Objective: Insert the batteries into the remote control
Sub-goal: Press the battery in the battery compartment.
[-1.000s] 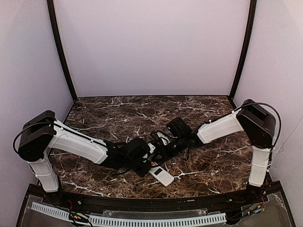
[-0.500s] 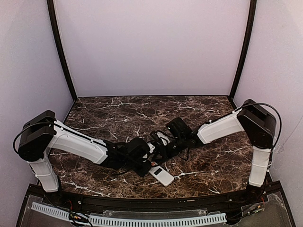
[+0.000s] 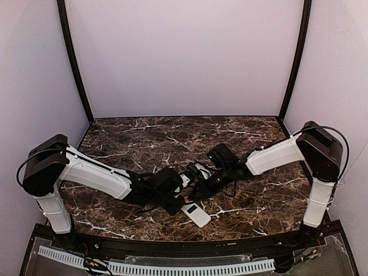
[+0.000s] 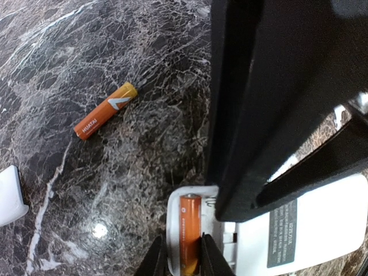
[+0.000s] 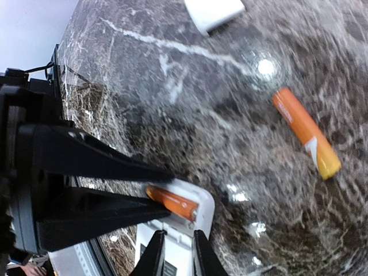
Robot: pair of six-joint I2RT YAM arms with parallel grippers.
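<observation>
The remote control lies back up with its battery bay open; it also shows in the right wrist view. One orange battery sits in the bay's outer slot. My left gripper is shut on it, one finger along each side. The right wrist view shows that battery between those fingers. My right gripper is nearly shut with nothing between its jaws, tips over the remote's back beside the bay. The second battery lies loose on the table, also in the right wrist view. In the top view both grippers hide the remote's battery end.
A small flat white piece lies on the dark marble table behind the remote's battery end; it shows at the edge of the wrist views. Plain walls stand behind and on both sides.
My right arm has shifted a little to the right and its gripper sits slightly lower. The left arm and the remote have not moved.
</observation>
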